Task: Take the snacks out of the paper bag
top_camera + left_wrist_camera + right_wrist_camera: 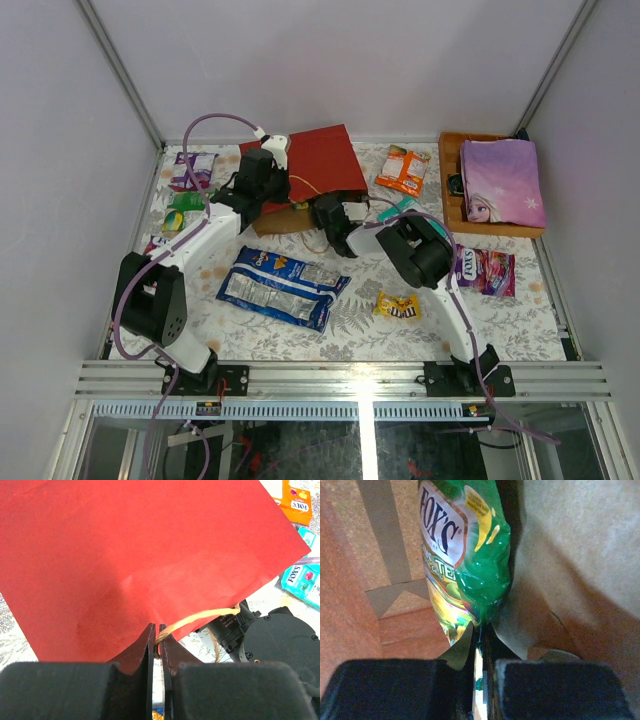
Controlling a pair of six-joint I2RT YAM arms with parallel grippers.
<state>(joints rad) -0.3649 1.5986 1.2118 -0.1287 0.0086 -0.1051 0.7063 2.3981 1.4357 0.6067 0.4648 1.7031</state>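
Right jaws tight on lower edge of green packet (480,555) inside paper bag (580,545); left jaws tight on its handle (200,617)

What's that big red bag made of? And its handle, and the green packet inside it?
The red bag looks like matte paper, softly creased, brown kraft inside. Its handle is tan twisted cord, perhaps paper or fibre twine. The green packet seems to be glossy plastic film: bright highlights, crinkles.

Matt red paper bag (150,540), glossy green packet (470,555), wooden tray (448,150)
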